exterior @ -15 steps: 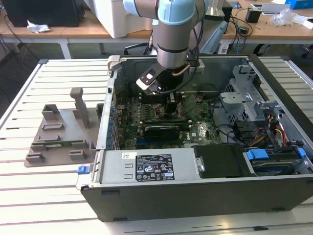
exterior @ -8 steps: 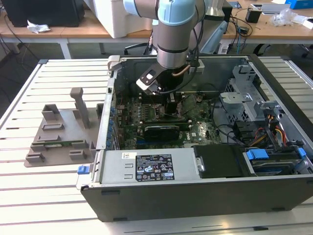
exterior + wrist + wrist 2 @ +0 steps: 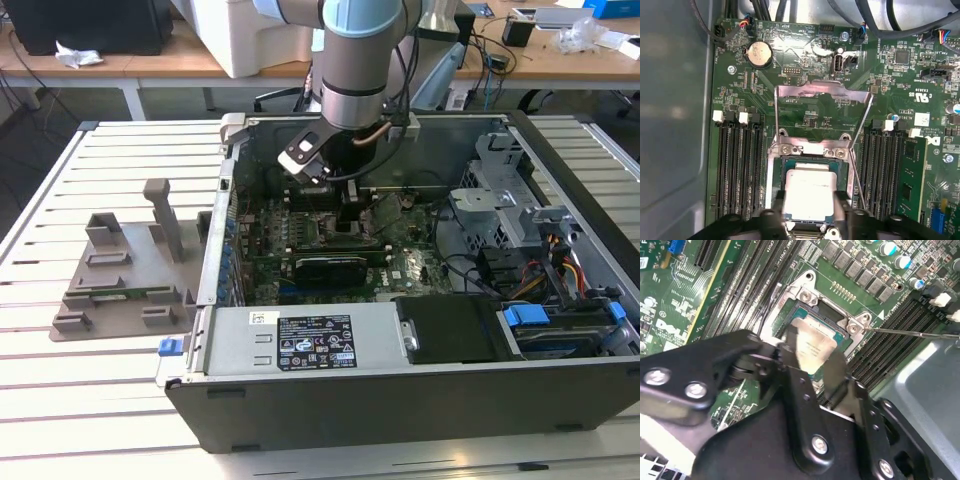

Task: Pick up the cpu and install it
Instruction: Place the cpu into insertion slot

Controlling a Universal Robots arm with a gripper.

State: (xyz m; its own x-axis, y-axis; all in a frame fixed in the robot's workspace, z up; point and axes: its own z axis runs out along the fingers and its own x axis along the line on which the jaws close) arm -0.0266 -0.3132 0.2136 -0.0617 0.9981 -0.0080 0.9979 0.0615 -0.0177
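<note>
The cpu (image 3: 808,192) (image 3: 812,347), a flat square chip with a silver top and thin green rim, sits level at the open socket (image 3: 810,150) on the motherboard (image 3: 400,265). I cannot tell whether it rests in the socket or hovers just above. My gripper (image 3: 807,212) (image 3: 810,360) (image 3: 347,212) reaches down into the computer case and is closing around the cpu, one black finger by each of two opposite edges. The socket's metal load plate (image 3: 822,90) is swung up and open behind the chip.
Memory slots (image 3: 740,165) flank the socket, with one module (image 3: 907,175) fitted. A thin lever (image 3: 910,332) sticks out beside the socket. The case holds a silver power supply (image 3: 300,340), a drive cage (image 3: 500,210) and an expansion card (image 3: 325,268). A grey fixture plate (image 3: 125,275) lies on the slatted table.
</note>
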